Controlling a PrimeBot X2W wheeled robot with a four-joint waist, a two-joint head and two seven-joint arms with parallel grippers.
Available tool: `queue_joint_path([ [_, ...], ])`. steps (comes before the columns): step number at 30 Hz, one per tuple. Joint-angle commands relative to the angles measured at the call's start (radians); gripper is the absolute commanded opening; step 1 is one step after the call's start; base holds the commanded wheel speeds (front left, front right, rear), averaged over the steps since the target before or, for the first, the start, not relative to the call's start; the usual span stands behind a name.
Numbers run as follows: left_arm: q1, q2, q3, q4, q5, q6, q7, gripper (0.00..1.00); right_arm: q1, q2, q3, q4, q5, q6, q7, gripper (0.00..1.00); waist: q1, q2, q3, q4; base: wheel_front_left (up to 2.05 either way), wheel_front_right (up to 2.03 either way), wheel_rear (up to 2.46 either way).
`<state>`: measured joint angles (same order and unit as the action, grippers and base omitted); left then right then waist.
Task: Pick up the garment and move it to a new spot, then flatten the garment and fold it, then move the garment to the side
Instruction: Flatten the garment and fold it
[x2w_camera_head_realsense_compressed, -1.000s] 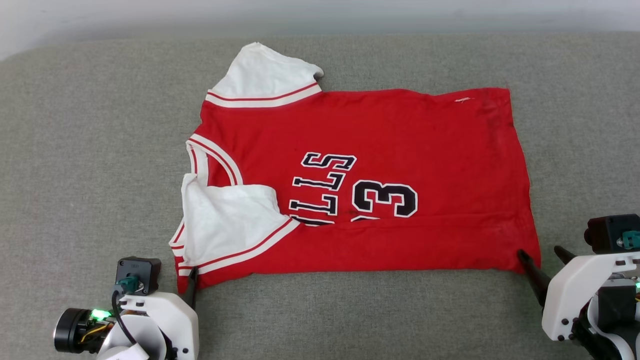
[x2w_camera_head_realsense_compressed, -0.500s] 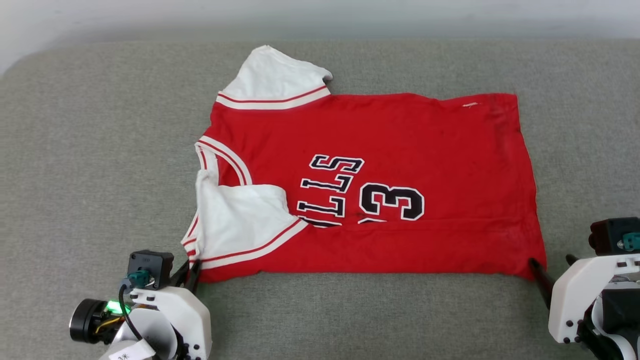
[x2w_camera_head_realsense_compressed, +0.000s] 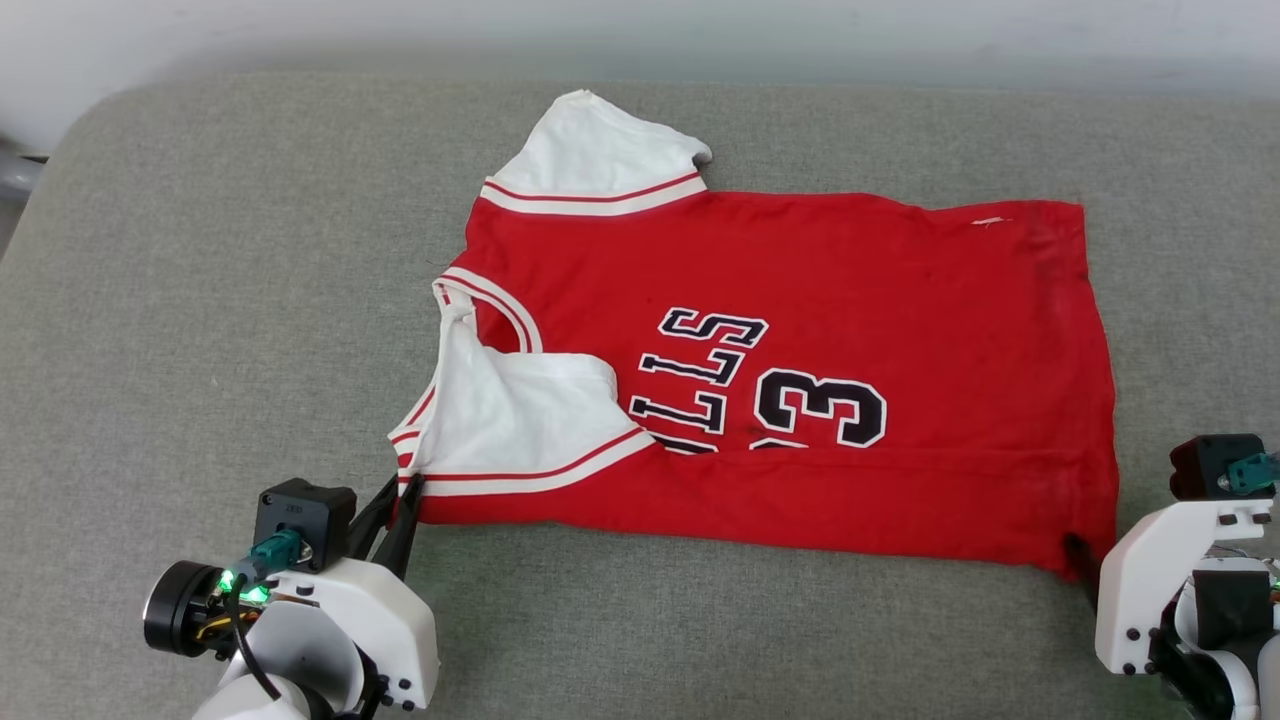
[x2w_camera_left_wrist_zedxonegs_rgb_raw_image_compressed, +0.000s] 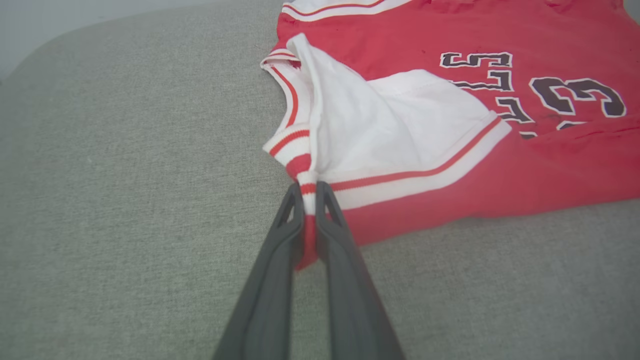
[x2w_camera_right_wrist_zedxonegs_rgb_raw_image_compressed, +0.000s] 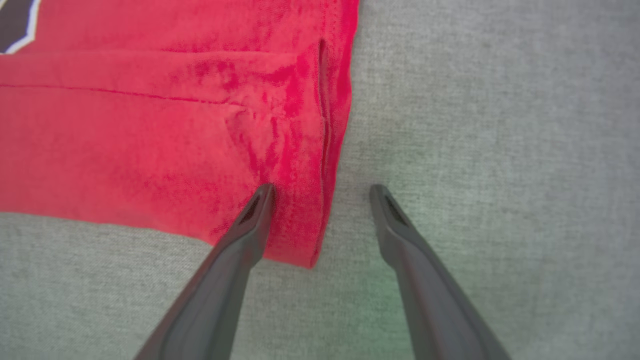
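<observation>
Pinching the garment (x2w_camera_head_realsense_compressed: 800, 300) low, left tool (x2w_camera_left_wrist_zedxonegs_rgb_raw_image_compressed: 310, 187) closed — right tool (x2w_camera_right_wrist_zedxonegs_rgb_raw_image_compressed: 322, 189) spread astride its hem (x2w_camera_right_wrist_zedxonegs_rgb_raw_image_compressed: 325, 125).

Soft, even light is coming from above, casting only a thin shadow along the near edge of the garment (x2w_camera_head_realsense_compressed: 800, 260). Nothing is glaring. The head view is looking crisp; the right wrist view is reading softer (a faint green glow is tinting the grey fabric surface (x2w_camera_right_wrist_zedxonegs_rgb_raw_image_compressed: 500, 150) low in it). The left wrist view is bending at its edges.
</observation>
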<state>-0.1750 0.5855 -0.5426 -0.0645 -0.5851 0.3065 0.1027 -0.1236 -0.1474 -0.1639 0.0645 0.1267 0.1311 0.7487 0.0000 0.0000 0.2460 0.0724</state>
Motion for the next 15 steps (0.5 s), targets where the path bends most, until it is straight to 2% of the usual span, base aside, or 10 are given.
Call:
queue_joint_path([
  [1, -0.005, 0.001, -0.001, -0.003, 0.002, -0.001, 0.002, 0.0, -0.003, 0.011, 0.002, 0.02, -0.01, -0.001, 0.003, 1.0, 0.0, 0.0, 0.005, 0.004, 0.0, 0.0, 0.0],
  [2, -0.005, 0.001, -0.003, -0.003, 0.002, -0.002, 0.003, 0.0, -0.003, 0.013, 0.005, 0.033, -0.011, -0.001, 0.01, 1.0, 0.0, 0.0, 0.008, 0.006, 0.0, 0.0, 0.0],
  [3, -0.005, 0.001, -0.005, -0.002, 0.002, -0.002, 0.002, 0.0, -0.001, 0.016, 0.009, 0.044, -0.009, -0.001, 0.017, 0.85, 0.0, 0.0, 0.01, 0.007, 0.0, 0.0, 0.0],
  [4, -0.005, 0.002, -0.006, 0.0, 0.004, -0.002, 0.002, 0.0, 0.001, 0.019, 0.014, 0.054, -0.004, -0.001, 0.024, 0.48, 0.0, 0.0, 0.012, 0.009, 0.0, 0.0, 0.0],
  [5, -0.006, 0.003, -0.008, 0.004, 0.005, -0.002, 0.002, 0.0, 0.003, 0.023, 0.016, 0.064, 0.003, -0.001, 0.028, 0.34, 0.0, 0.0, 0.013, 0.01, 0.0, 0.0, 0.0],
  [6, -0.007, 0.003, -0.009, 0.007, 0.006, -0.004, 0.002, 0.0, 0.005, 0.025, 0.017, 0.073, 0.006, -0.001, 0.032, 0.06, 0.0, 0.0, 0.014, 0.011, 0.0, 0.0, 0.0],
  [7, -0.008, 0.003, -0.01, 0.01, 0.006, -0.004, 0.002, 0.0, 0.008, 0.024, 0.018, 0.081, 0.008, -0.001, 0.037, 0.0, 0.0, 0.0, 0.013, 0.011, 0.0, 0.0, 0.0],
  [15, 0.012, 0.007, -0.019, 0.053, -0.008, -0.014, 0.007, 0.0, 0.005, -0.003, -0.009, 0.093, 0.016, -0.001, 0.013, 0.0, 0.0, 0.0, -0.024, 0.003, 0.0, 0.0, 0.0],
])
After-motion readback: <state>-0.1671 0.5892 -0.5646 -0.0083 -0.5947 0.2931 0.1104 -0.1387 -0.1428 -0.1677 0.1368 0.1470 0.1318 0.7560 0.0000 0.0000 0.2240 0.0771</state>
